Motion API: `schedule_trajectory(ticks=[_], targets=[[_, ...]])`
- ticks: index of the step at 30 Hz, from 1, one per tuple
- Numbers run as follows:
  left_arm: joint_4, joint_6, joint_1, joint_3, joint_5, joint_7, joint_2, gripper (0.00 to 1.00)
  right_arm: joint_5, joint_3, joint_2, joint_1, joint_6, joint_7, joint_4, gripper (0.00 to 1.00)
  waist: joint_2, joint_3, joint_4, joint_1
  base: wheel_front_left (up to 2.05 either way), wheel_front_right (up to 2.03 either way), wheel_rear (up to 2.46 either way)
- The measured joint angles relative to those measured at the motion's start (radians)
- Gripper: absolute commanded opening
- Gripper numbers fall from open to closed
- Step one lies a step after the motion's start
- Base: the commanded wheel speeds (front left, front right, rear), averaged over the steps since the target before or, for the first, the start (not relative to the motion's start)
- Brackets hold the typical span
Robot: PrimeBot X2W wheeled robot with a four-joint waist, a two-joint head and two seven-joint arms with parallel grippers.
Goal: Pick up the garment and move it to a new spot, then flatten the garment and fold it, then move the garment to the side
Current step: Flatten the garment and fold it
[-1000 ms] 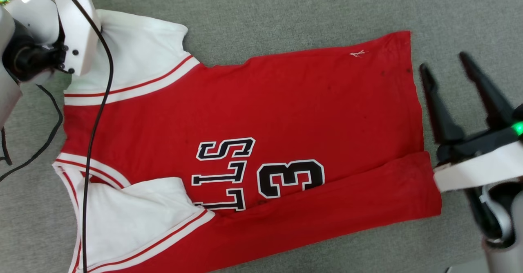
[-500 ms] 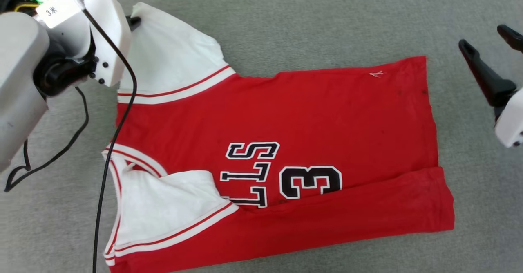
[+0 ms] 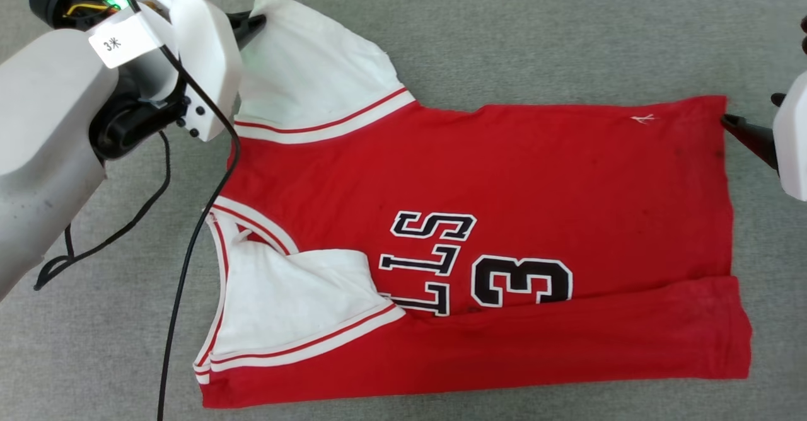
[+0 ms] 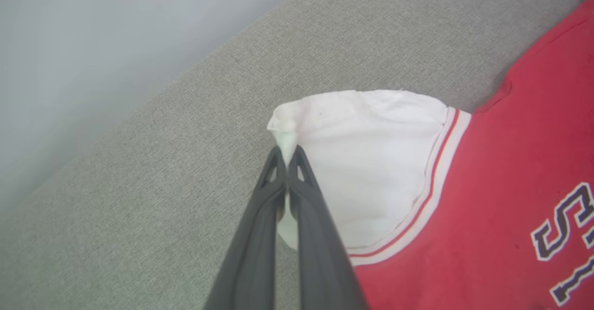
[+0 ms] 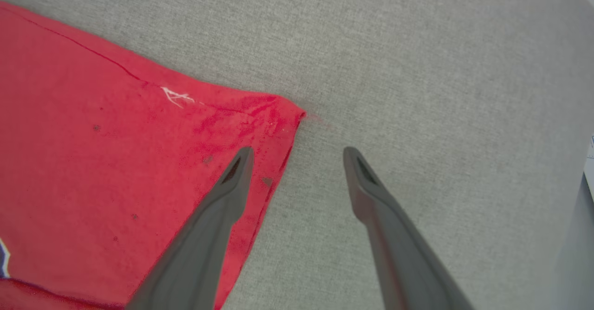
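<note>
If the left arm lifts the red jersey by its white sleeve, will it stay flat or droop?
Probably the jersey droops: its sleeve bunches where the left gripper pinches it. It looks thin and light, its lower edge folded over. Pushed, it would likely wrinkle on the textured grey surface.

Robot-lab setup suggested, not confirmed: grey cloth-covered bench [image 3: 504, 30], plain pale backdrop [image 4: 69, 45], loose black cable [image 3: 179, 295] noted.

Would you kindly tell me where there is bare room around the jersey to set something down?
The grey surface is widest beyond the far edge of the jersey, between the white sleeve and the right claw. Left is crowded: the left claw pinching that sleeve, its arm and cables.
</note>
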Motion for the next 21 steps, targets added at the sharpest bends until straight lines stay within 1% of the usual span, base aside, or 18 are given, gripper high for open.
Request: schedule_trajectory(ticks=[4, 9, 15, 16, 17, 21], targets=[[-0.011, 0.0, -0.006, 0.001, 0.011, -0.016, -0.009, 0.0, -0.014, 0.037, 0.024, -0.042, 0.0, 0.002, 0.08, 1.0, -0.0001, 0.021, 0.021, 0.0, 0.0, 0.0, 0.0], [-0.021, 0.0, -0.02, 0.004, 0.02, -0.038, -0.025, 0.0, -0.027, 0.064, 0.053, -0.061, 0.0, -0.029, 0.194, 1.0, 0.0, 0.044, 0.048, 0.0, 0.0, 0.0, 0.0], [-0.018, 0.0, -0.02, 0.003, 0.027, -0.058, -0.024, 0.0, -0.013, 0.11, 0.05, -0.071, 0.0, -0.071, 0.259, 1.0, -0.0001, 0.058, 0.063, -0.0002, 0.0, 0.0, 0.0], [-0.014, 0.0, -0.02, 0.003, 0.027, -0.06, -0.024, 0.0, -0.01, 0.118, 0.047, -0.072, 0.0, -0.082, 0.266, 0.7, 0.0, 0.058, 0.063, -0.0002, 0.0, 0.0, 0.0], [-0.01, 0.0, -0.018, 0.003, 0.027, -0.063, -0.023, 0.0, -0.003, 0.125, 0.045, -0.074, 0.0, -0.092, 0.272, 0.0, 0.0, 0.057, 0.062, -0.0002, 0.0, 0.0, 0.0], [0.004, 0.0, -0.006, 0.001, 0.026, -0.074, -0.022, 0.0, 0.008, 0.147, 0.047, -0.08, 0.0, -0.172, 0.296, 0.0, 0.0, 0.042, 0.056, -0.0001, 0.0, 0.0, 0.0]])
